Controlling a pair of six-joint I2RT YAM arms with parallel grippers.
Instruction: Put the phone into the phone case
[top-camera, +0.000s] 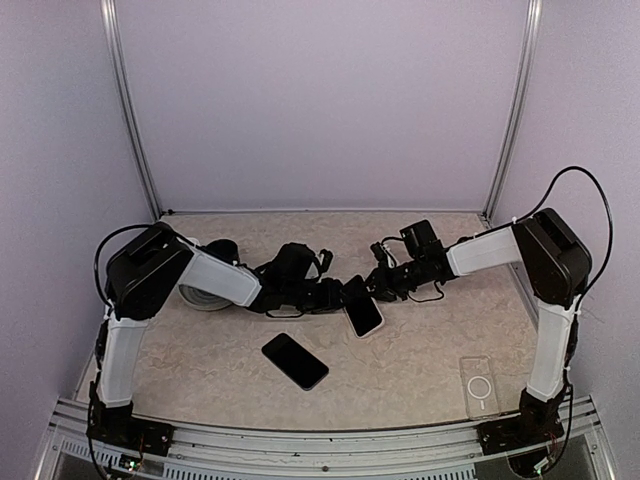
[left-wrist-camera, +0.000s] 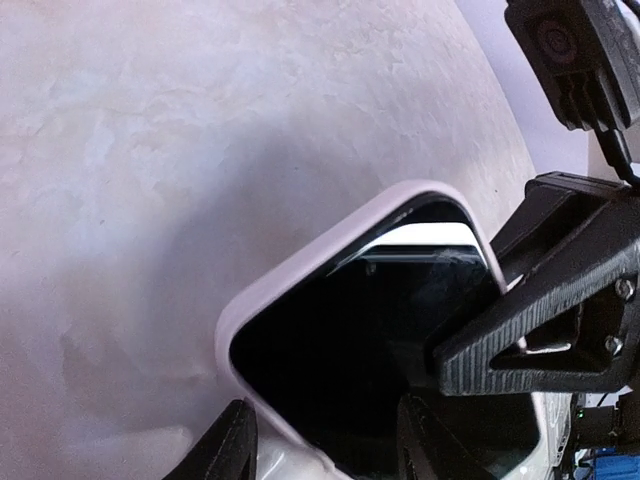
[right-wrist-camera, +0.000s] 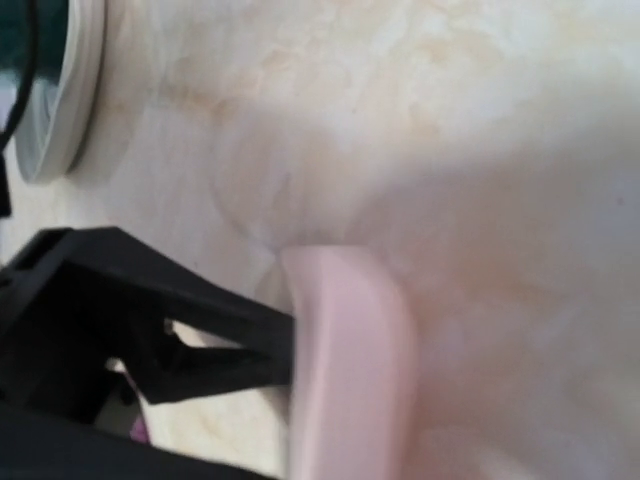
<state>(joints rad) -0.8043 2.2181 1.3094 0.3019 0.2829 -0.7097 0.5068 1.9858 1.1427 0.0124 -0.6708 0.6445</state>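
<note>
The phone case (top-camera: 480, 386) of clear plastic lies flat by the front right corner of the worktop (top-camera: 190, 375). A black phone (top-camera: 295, 361) lies flat to its left, well apart and nearer the middle. Farther back, at mid-worktop, a second phone (top-camera: 363, 314) in a pale pink case (left-wrist-camera: 330, 240) sits between the arms: the left gripper (top-camera: 337, 296) is part open around one end, and the right gripper (top-camera: 381, 288) clamps a long edge, one finger over the screen.

Lab robot cell: plain lilac walls (top-camera: 320, 100), aluminium posts (top-camera: 130, 110) beyond left claw (top-camera: 343, 293); marbled bench (top-camera: 200, 375) beneath it; extrusion rail (top-camera: 300, 440) in front of it.
</note>
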